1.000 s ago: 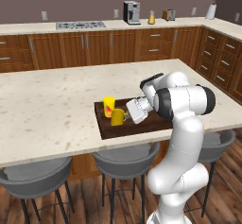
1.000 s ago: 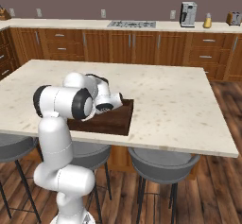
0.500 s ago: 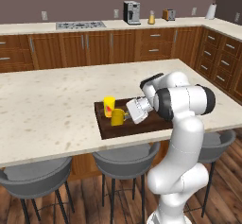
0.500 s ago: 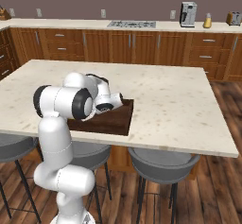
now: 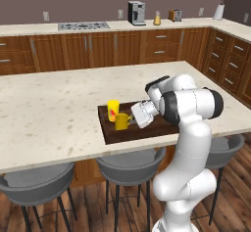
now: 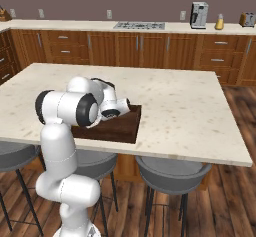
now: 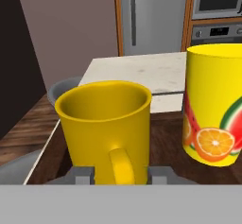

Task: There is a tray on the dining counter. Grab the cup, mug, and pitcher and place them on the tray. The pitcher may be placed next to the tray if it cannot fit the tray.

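The short yellow mug (image 7: 106, 124) stands upright on the dark wooden tray (image 5: 137, 134), its handle facing my hand. My gripper (image 7: 122, 176) is open, with one finger (image 7: 84, 175) on each side of the handle and a small gap to it. The taller yellow cup (image 7: 212, 105), which has fruit pictures on it, stands on the tray just beside the mug. In the left base view the cup (image 5: 113, 109) and mug (image 5: 122, 122) sit at the tray's left end, with the gripper (image 5: 133, 120) right of the mug. The pitcher (image 5: 157, 18) stands on the far counter.
The tray (image 6: 125, 128) lies near the front edge of the dining counter (image 5: 49, 113). Bar stools (image 5: 34, 182) stand below that edge. A coffee machine (image 5: 136, 12) and a toaster (image 5: 175, 14) flank the pitcher (image 6: 219, 22).
The fingers are still open on either side of the mug's handle. The arm, mug, cup and tray stay where they were.
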